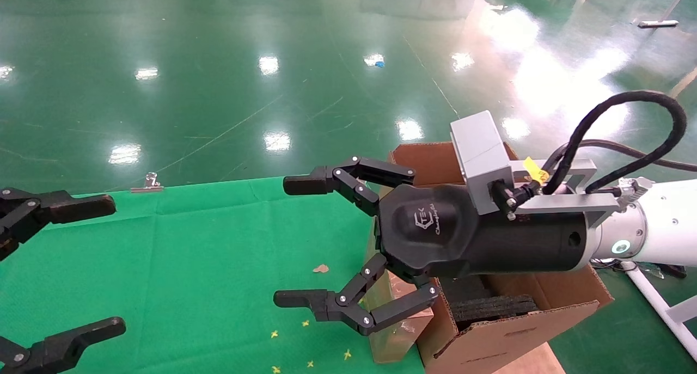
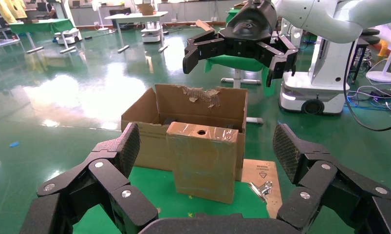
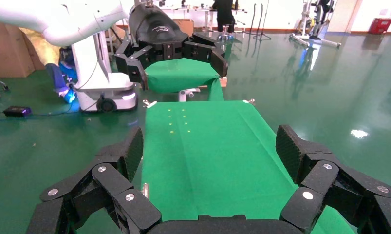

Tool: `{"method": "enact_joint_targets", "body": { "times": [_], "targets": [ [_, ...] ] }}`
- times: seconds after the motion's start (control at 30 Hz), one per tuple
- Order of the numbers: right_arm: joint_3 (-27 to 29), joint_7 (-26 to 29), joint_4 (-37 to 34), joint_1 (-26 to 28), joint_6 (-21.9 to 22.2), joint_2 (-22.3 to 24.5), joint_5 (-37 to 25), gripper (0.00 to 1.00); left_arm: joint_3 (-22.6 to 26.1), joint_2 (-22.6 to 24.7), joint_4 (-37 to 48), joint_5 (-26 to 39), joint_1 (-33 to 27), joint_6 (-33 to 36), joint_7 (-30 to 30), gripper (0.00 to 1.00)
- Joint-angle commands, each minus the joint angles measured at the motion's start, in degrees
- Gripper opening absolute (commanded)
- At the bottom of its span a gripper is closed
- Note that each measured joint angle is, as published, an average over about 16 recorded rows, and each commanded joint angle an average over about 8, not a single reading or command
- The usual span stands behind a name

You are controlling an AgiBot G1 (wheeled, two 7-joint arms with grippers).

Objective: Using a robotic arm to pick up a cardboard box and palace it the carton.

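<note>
Right tool (image 1: 294,243) is hovering wide open above the upright cardboard box (image 2: 203,161) beside carton (image 2: 183,105); should descend squarely, straddling both flat faces. Left tool (image 1: 81,265) is idling open.

The robotic arm (image 1: 661,221) is a white tube with a glowing ring near its wrist. Its right gripper (image 1: 288,242) has a glossy black body with a pale logo and jointed black fingers (image 1: 348,181) studded with silver screws. A grey camera box (image 1: 482,159) sits on top, fed by a looping black cable (image 1: 626,123) with a yellow tag (image 1: 536,172).
</note>
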Motion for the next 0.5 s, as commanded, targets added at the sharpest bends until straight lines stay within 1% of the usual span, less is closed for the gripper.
{"method": "enact_joint_targets", "body": {
  "times": [0.03,0.5],
  "targets": [
    [0.00,0.00,0.00,0.00,0.00,0.00,0.00,1.00,0.00,0.00,0.00,0.00,0.00,0.00,0.00,1.00],
    [-0.03,0.02,0.02,-0.01,0.01,-0.02,-0.06,1.00,0.00,0.00,0.00,0.00,0.00,0.00,0.00,1.00]
  ]
}}
